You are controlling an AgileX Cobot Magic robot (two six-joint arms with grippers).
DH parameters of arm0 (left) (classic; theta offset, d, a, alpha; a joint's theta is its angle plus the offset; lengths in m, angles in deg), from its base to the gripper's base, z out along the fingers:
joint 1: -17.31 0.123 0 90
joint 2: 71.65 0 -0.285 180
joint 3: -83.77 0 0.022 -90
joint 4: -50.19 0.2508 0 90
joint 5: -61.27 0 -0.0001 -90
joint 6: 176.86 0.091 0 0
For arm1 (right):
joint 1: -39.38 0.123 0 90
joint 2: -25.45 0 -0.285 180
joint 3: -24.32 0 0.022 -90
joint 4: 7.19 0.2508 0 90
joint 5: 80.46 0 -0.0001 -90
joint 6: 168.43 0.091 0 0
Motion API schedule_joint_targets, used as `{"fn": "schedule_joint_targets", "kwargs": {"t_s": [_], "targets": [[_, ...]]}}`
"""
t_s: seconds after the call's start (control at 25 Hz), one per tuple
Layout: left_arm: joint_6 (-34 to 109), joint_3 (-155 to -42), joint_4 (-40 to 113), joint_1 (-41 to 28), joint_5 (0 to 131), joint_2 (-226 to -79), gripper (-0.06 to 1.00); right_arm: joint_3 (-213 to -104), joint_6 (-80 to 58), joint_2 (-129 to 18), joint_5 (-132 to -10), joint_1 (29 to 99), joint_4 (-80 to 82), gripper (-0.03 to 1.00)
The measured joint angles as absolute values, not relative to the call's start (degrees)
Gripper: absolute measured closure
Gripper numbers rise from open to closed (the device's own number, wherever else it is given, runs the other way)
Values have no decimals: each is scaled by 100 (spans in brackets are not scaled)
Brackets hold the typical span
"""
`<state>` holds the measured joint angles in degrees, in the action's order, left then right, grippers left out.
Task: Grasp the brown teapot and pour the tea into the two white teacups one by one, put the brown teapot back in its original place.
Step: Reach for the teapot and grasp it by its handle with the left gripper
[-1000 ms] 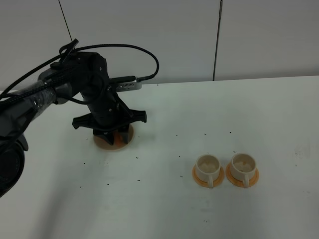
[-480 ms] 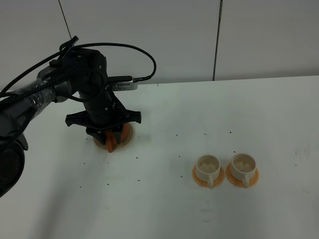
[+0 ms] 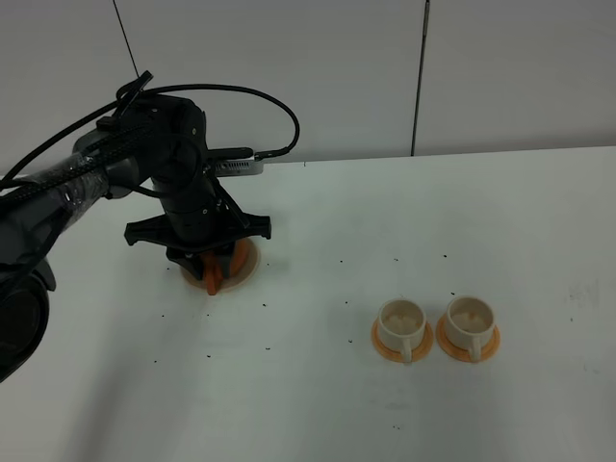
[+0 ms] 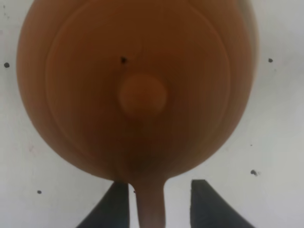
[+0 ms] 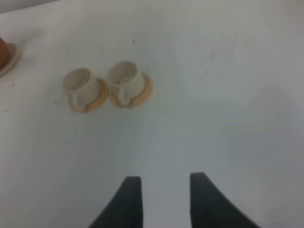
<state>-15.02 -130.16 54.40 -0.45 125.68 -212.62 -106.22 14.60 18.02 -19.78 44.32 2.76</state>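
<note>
Fingers (image 4: 113, 209) of the left gripper (image 4: 160, 183) stand one on each side of the handle of the brown teapot (image 4: 142, 95). One finger is right next to the handle and the other has a little gap, so they are partly apart and are not pinching it yet. The right gripper (image 5: 165, 176) hangs over the bare table (image 3: 337, 414) with its two fingers apart and nothing between them. The teapot sits upright on its round beige coaster (image 3: 249, 260) on the left side of the table, under the black arm, with its lid on and the knob on top. The two white teacups (image 3: 401, 322) sit side by side on their small orange saucers (image 3: 387, 348), well apart from the teapot, over to the right. I think the job is only at its start. The grab is not finished, and lifting, pouring into each cup and putting the pot back are all left to do. The handle points at the left gripper. The spout cannot be seen, so I guess it points the other way. The long line of the pot, from handle to spout, then lies flat along the table and runs straight away from the gripper.
</note>
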Motion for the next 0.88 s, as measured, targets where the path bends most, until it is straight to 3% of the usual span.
{"fn": "schedule_joint_targets", "kwargs": {"t_s": [0.32,0.88], "targets": [[-1502,-13016,5501,-45,12594,-21297,71,-10622,1460,1802,-1978,4432,276,73],[-1378,-13016,5574,-45,12431,-21299,77,-10622,1460,1802,-1978,4432,276,73]]}}
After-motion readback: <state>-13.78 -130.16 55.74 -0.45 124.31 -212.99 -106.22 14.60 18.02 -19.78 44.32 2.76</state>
